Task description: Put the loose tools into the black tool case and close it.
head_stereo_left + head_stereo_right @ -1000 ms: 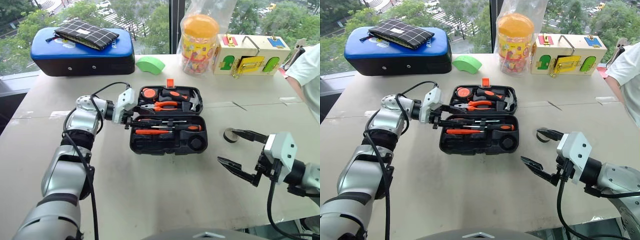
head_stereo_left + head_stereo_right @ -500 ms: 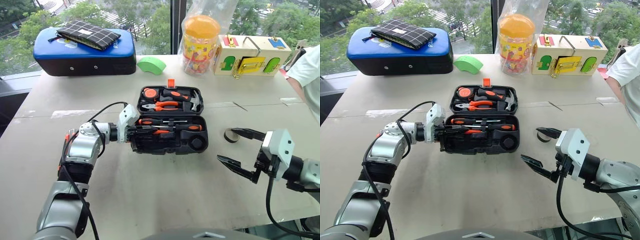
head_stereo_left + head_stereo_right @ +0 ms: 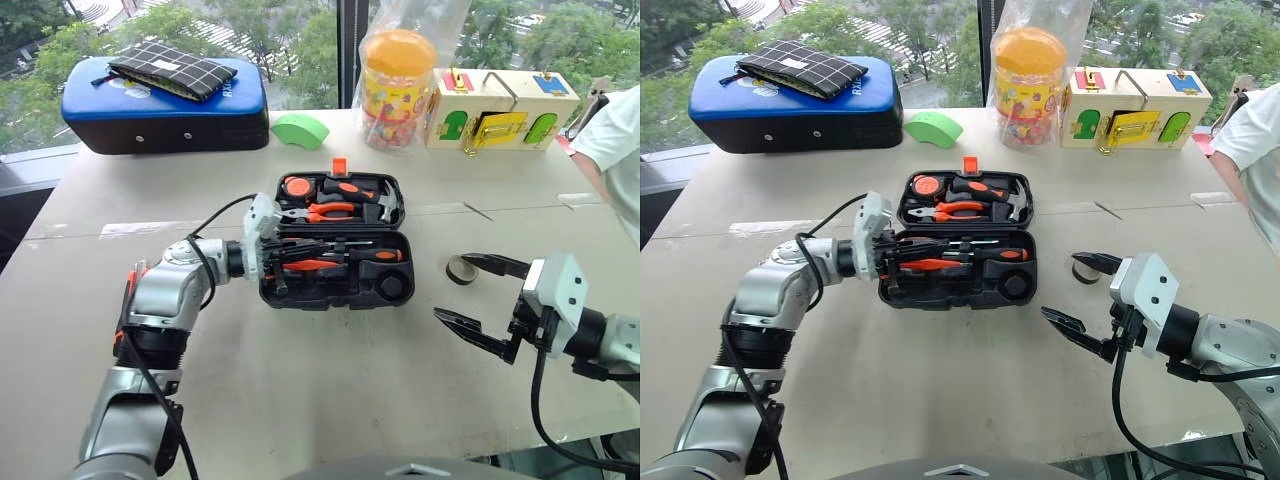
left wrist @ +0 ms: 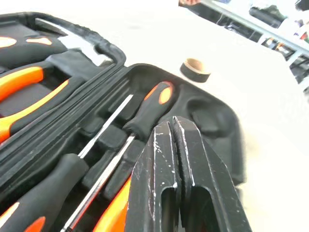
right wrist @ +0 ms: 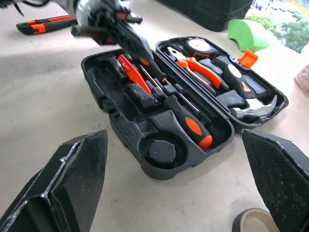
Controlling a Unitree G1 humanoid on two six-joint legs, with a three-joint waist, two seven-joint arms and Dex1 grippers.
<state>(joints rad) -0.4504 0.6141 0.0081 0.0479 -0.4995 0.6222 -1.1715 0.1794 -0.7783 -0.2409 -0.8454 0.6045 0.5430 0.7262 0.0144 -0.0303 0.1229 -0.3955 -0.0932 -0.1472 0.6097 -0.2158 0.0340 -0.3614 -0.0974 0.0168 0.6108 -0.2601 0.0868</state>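
Centrally on the pale bench [image 3: 300, 400], the small black hinged plastic tool case [image 3: 335, 268] lies open, its lid half toward the top of the frame and its tray half nearer the bottom. Inside the lid sit orange-handled pliers [image 3: 330, 211], a round orange-faced tape measure [image 3: 297, 186] and a small hammer [image 3: 385, 207]; an orange clasp tab [image 3: 341, 166] sticks up from the lid's far edge. Across the tray lie a black-and-orange-handled screwdriver [image 3: 375, 255] and a slim all-orange screwdriver [image 3: 310, 265], with a round recess [image 5: 161, 151] at the tray's right end. The left tool [image 3: 283, 262] is clenched, its black fingers [image 4: 186, 183] pressed together with nothing between them, their tips over the left part of the tray, just above the screwdrivers. To the right of the case, a small black tape ring [image 3: 460, 269] lies on the bench, apart from the case. The right tool [image 3: 478, 302] stands released, jaws spread wide, at the lower right of the frame, one finger reaching just beside the ring. An orange-black cutter [image 5: 46, 24] lies on the bench in the right wrist view, beyond the left arm. Along the top of the frame stand a blue-topped black padded case [image 3: 165, 105] carrying a checked pouch [image 3: 172, 68], a green foam wedge [image 3: 302, 130], a yellow-lidded jar [image 3: 399, 88] and a pale wooden box with coloured locks [image 3: 500, 110]. A person's white sleeve [image 3: 612, 140] shows at the right edge
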